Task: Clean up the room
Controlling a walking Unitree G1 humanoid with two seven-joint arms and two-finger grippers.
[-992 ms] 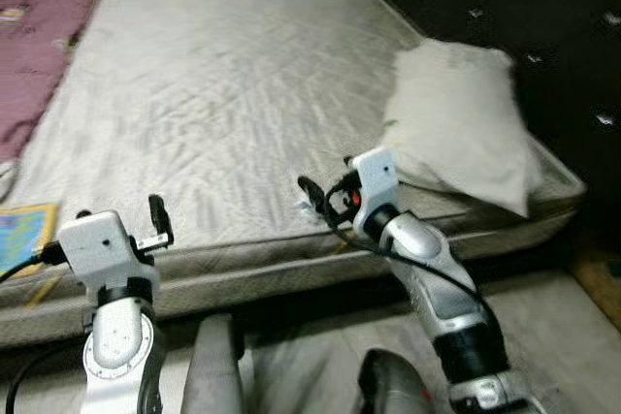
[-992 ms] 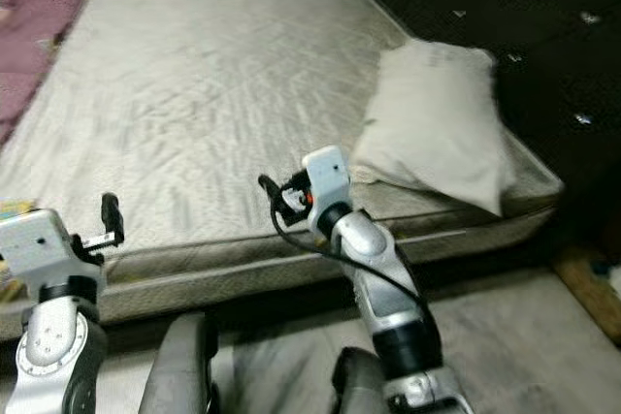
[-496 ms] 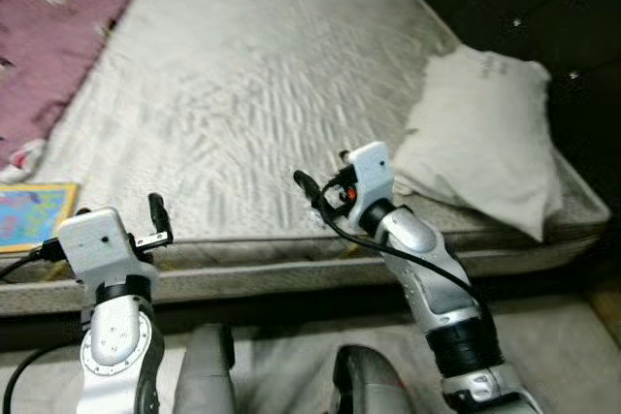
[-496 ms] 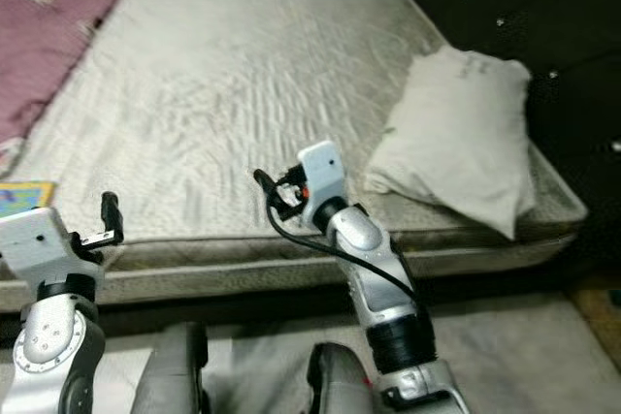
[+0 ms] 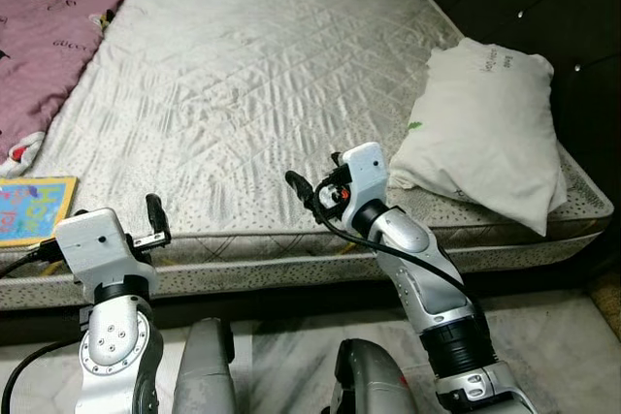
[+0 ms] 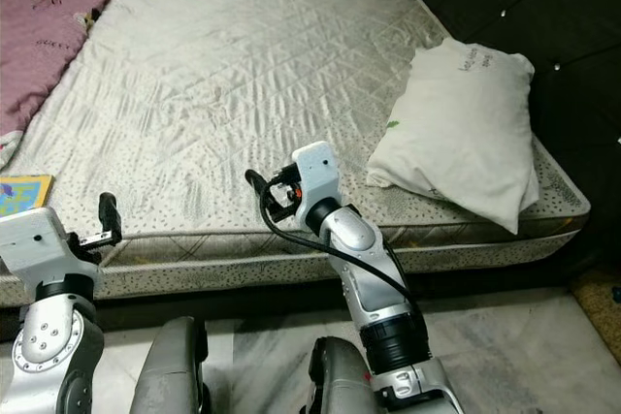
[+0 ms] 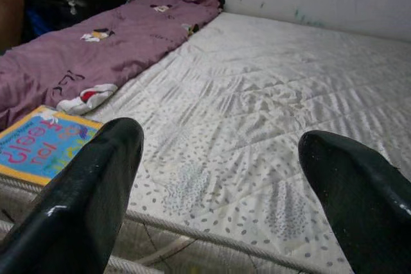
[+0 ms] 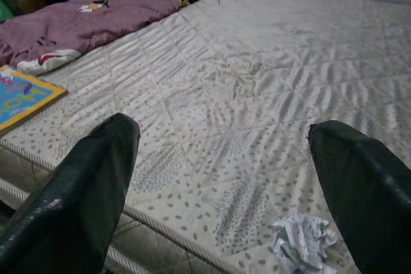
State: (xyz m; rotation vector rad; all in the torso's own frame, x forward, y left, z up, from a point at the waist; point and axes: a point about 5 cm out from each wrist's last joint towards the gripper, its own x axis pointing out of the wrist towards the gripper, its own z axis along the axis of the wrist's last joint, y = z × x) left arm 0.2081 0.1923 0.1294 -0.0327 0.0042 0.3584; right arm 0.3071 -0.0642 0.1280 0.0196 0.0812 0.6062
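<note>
Near the mattress edge (image 8: 192, 242), crumpled paper (image 8: 303, 240) lies just ahead of the spread right gripper (image 8: 225, 178)

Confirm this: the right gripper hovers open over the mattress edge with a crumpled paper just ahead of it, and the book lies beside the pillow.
Wrong on the book: the left eye view shows it beside the purple blanket, far from the pillow. The right gripper is open over the mattress edge, paper just ahead of it.
</note>
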